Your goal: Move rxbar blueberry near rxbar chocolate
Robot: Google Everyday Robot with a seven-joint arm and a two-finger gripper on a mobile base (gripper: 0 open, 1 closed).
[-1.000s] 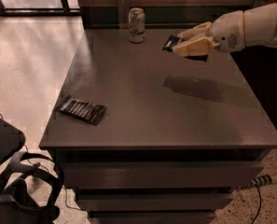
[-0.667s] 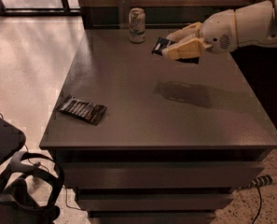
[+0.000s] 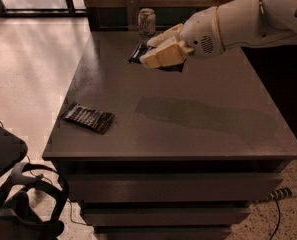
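The rxbar blueberry (image 3: 137, 54) was held in the air above the far half of the worktop (image 3: 198, 134), gripped between the two pale fingers of the hand (image 3: 149, 51), which were clenched on it from above and below. Only its dark ends showed past the fingers, one poking out to the left and another edge showing beneath the lower finger (no lettering could be made out on it). The hand reached in from the right on a white arm (image 3: 238, 21) and sat just in front of a can (image 3: 147, 21) standing upright at the worktop's back edge. A broad soft shadow (image 3: 188, 113) lay on the worktop below and nearer the front, apart from the hand, so the bar was clear of the surface. The rxbar chocolate (image 3: 88, 117) lay flat near the front left corner of the worktop, turned at a slant, its rows of pale lettering facing up, well apart from the held bar. Under the worktop were stacked drawer fronts (image 3: 168, 186). On the floor (image 3: 33, 69) at the lower left lay a dark headset (image 3: 30, 199) with its strap, and a cable (image 3: 280, 196) trailed at the lower right.
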